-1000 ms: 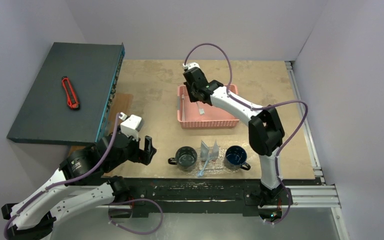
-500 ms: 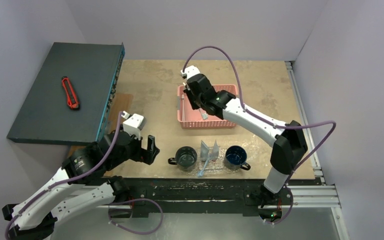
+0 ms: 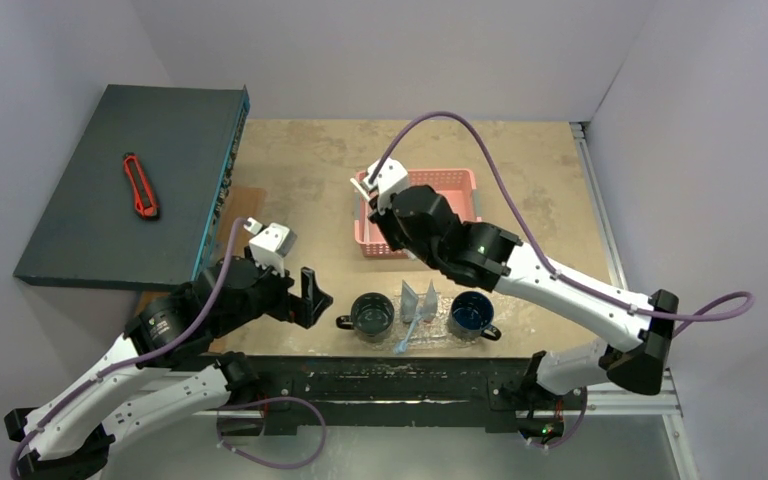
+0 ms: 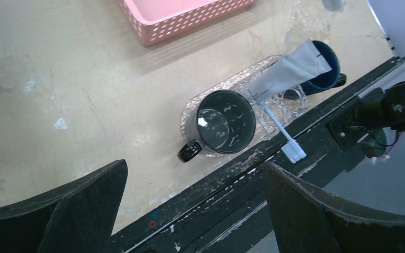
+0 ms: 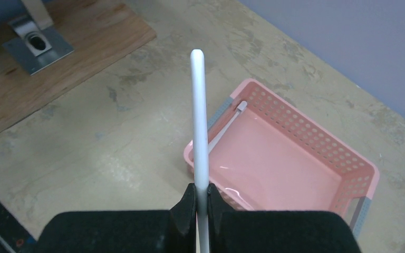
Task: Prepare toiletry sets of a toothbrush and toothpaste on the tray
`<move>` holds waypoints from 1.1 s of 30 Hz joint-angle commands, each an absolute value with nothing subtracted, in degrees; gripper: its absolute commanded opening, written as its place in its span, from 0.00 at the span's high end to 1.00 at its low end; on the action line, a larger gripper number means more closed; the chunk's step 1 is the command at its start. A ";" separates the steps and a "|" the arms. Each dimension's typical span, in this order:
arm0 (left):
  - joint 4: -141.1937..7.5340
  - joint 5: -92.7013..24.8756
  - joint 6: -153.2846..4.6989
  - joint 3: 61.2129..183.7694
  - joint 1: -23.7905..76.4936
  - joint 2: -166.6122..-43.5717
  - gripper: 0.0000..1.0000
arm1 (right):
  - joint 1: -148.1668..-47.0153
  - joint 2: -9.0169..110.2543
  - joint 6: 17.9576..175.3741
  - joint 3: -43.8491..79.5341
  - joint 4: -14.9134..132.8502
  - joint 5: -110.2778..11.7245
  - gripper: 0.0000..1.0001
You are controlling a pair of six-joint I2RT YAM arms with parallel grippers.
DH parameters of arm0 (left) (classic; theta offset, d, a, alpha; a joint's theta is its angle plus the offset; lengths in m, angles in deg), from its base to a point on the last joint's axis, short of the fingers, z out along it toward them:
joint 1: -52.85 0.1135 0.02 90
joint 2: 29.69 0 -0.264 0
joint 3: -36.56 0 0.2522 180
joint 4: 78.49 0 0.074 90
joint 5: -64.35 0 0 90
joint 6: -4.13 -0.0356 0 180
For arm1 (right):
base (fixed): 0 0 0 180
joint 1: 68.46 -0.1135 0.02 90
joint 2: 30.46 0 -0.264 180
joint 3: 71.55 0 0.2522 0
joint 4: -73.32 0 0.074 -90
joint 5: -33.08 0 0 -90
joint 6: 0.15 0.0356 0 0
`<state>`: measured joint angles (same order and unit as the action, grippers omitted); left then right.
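Item: toothbrush [image 5: 199, 121], upright, pinched tight in right fingers [image 5: 189, 203] above basket [image 5: 295, 124] rim. Left fingers [image 4: 100, 190]: spread wide, empty, 9 o'clock of tray [image 4: 187, 113]. Step, likely: transfer of brush to tray. Next: travel toward 6 o'clock, lower beside green mug [image 4: 225, 122].

1. On my left, a flat dark grey unit [image 3: 175, 170] lies along the left side of the tan, stained table [image 3: 310, 160]. Its teal edge faces the table centre.
2. A red utility knife [image 3: 140, 186] lies on top of that unit, pointing front to back.
3. A wooden board [image 3: 250, 205] lies just beside the teal edge, with a small metal bracket [image 5: 36, 39] on it.
4. A pink perforated basket [image 3: 445, 180] stands at the table's middle rear, apart from the board.
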<state>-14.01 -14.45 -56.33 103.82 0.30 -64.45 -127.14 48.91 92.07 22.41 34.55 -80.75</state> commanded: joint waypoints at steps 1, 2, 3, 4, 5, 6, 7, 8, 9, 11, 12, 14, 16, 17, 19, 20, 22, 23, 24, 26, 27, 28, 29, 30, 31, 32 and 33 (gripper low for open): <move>-20.04 -19.55 -53.42 104.50 0.56 -64.91 0.00 | -132.15 44.67 90.11 20.12 32.63 -85.99 1.00; -20.33 -20.25 -53.03 104.83 0.56 -65.05 0.00 | -132.97 43.70 90.11 19.43 32.41 -86.39 1.00; -20.57 -20.93 -52.53 105.18 0.56 -65.10 0.00 | -133.78 42.78 88.65 18.51 32.40 -86.75 1.00; -21.02 -21.51 -52.04 105.41 0.56 -65.11 0.00 | -134.45 41.69 88.33 17.40 32.66 -86.95 1.00; -21.37 -22.10 -51.54 105.55 0.56 -65.02 0.00 | -135.20 40.64 88.20 16.11 33.09 -87.08 1.00; -21.57 -22.62 -50.86 105.73 0.56 -64.95 0.00 | -135.83 39.51 88.06 14.86 33.68 -87.29 1.00; -21.78 -22.92 -50.13 105.84 0.56 -64.87 0.00 | -136.52 38.48 87.95 13.68 34.24 -87.28 1.00; -21.97 -23.26 -49.29 105.94 0.51 -64.78 0.00 | -137.20 37.54 87.73 12.46 34.70 -87.06 1.00; -22.22 -23.59 -47.99 105.96 0.54 -64.71 0.00 | -137.99 36.56 87.60 11.26 35.30 -86.84 1.00; -23.20 -24.34 -45.52 105.69 0.55 -64.31 0.01 | -139.72 34.85 87.40 8.88 36.66 -87.20 1.00; -23.97 -24.80 -44.40 105.51 0.56 -64.05 0.01 | -140.73 34.11 87.44 8.00 37.23 -87.49 1.00; -25.12 -25.24 -42.02 104.99 0.55 -63.44 0.02 | -142.83 32.99 87.48 6.48 37.84 -88.35 1.00; -26.02 -25.38 -40.36 104.94 0.56 -62.78 0.02 | -144.89 32.10 87.16 5.32 38.01 -89.27 1.00; -26.18 -25.39 -39.95 105.15 0.56 -62.58 0.02 | -145.86 31.71 87.03 4.76 38.03 -89.93 1.00; -26.05 -25.39 -39.52 106.05 0.55 -62.47 0.02 | -147.64 30.86 86.37 3.85 37.63 -90.59 1.00; -25.94 -26.44 -39.34 106.56 0.53 -62.66 0.02 | -148.82 30.31 86.08 3.32 37.52 -90.79 1.00; -25.47 -28.24 -39.21 107.51 0.56 -63.30 0.02 | -150.17 28.99 85.18 2.37 37.48 -90.20 1.00; -25.43 -29.11 -39.05 107.83 0.53 -63.73 0.02 | -150.80 28.40 84.74 2.11 37.35 -89.58 1.00; -25.63 -30.14 -38.83 107.96 0.55 -63.98 0.02 | -151.34 27.86 84.58 1.99 36.92 -88.84 1.00; -26.49 -32.45 -38.27 107.77 0.56 -64.48 0.02 | -152.66 26.75 84.12 1.62 36.77 -87.15 1.00; -26.86 -33.75 -38.08 107.67 0.56 -64.80 0.03 | -153.38 26.23 83.76 1.43 36.77 -86.40 1.00; -27.25 -35.07 -37.84 107.71 0.53 -65.14 0.03 | -154.26 25.89 83.11 1.12 36.95 -85.96 1.00; -27.54 -36.40 -37.69 107.64 0.55 -65.57 0.03 | -155.24 25.51 82.48 0.83 37.19 -85.75 1.00; -27.77 -37.66 -37.64 107.63 0.49 -65.98 0.03 | -156.30 25.37 81.99 0.56 37.27 -85.93 1.00; -27.77 -38.83 -37.62 107.69 0.55 -66.40 0.04 | -157.30 25.39 81.58 0.42 37.26 -86.31 1.00; -27.81 -39.70 -37.59 107.78 0.51 -66.90 0.04 | -158.26 25.62 81.19 0.47 37.21 -86.67 1.00; -27.89 -41.04 -37.62 107.87 0.55 -67.37 0.04 | -159.22 25.94 80.76 0.52 37.27 -87.17 1.00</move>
<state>-24.89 -34.27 -38.54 105.98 0.32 -65.65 -156.17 26.05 83.63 0.82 35.23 -87.18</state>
